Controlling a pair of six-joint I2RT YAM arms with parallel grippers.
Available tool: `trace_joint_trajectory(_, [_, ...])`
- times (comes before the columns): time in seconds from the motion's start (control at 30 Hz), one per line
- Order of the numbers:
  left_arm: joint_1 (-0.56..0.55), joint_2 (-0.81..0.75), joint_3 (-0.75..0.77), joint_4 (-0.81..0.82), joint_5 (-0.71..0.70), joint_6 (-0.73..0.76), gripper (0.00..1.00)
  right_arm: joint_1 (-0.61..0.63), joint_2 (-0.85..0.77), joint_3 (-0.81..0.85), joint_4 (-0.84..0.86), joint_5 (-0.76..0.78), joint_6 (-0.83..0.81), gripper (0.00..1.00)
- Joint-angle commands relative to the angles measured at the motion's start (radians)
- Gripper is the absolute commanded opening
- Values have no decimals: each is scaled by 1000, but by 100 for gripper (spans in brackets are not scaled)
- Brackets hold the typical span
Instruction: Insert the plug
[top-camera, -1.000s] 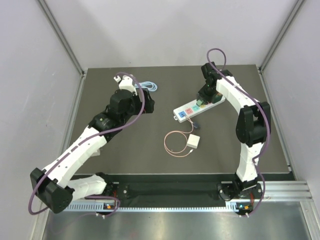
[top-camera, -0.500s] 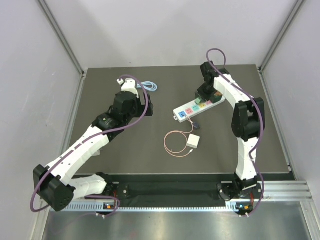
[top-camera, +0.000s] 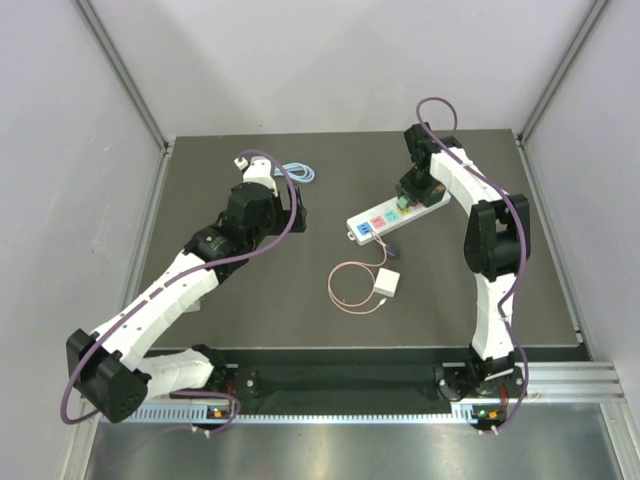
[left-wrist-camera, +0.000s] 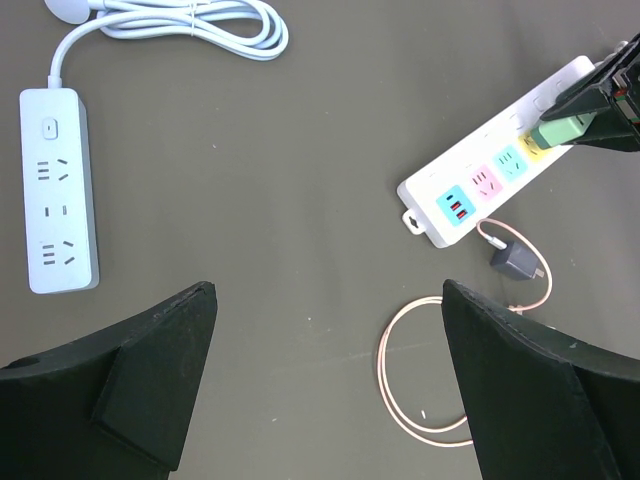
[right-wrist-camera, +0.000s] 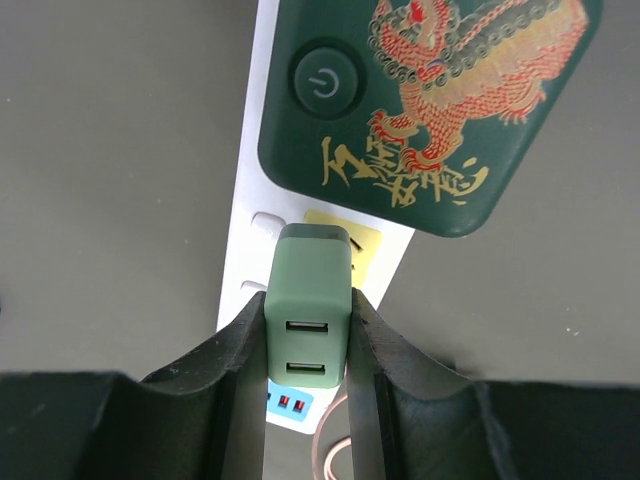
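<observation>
Right gripper (right-wrist-camera: 308, 318): black fingers clamped on the plug (right-wrist-camera: 308, 285), a matte sage-green block with rounded edges and two USB ports. We see it over the yellow socket (right-wrist-camera: 368, 247) of the glossy white power strip (right-wrist-camera: 243, 262); pin seating cannot be told. Beyond it sits a dark green panel (right-wrist-camera: 420, 110) printed with a gold-and-red dragon. Left gripper (left-wrist-camera: 327, 295): fingers wide apart above the dull grey worktop (left-wrist-camera: 300, 130), holding nothing. Versus a second ago, the right elbow has drawn inward and the left wrist has shifted slightly right; the strip is unmoved.
</observation>
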Motion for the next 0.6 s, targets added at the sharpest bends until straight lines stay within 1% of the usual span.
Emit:
trace_joint_trajectory(0.0, [2, -26, -8, 26, -8, 12, 99, -14, -13, 20, -18, 35, 11, 0])
trace_joint_trajectory(0.13, [0, -27, -6, 26, -10, 12, 98, -14, -17, 9, -18, 46, 20, 0])
trace_joint_trajectory(0.3, [2, -27, -8, 26, -8, 12, 99, -14, -7, 0, -13, 3, 24, 0])
trace_joint_trajectory(0.57, [0, -27, -9, 26, 10, 4, 98, -12, -36, -49, -9, 9, 41, 0])
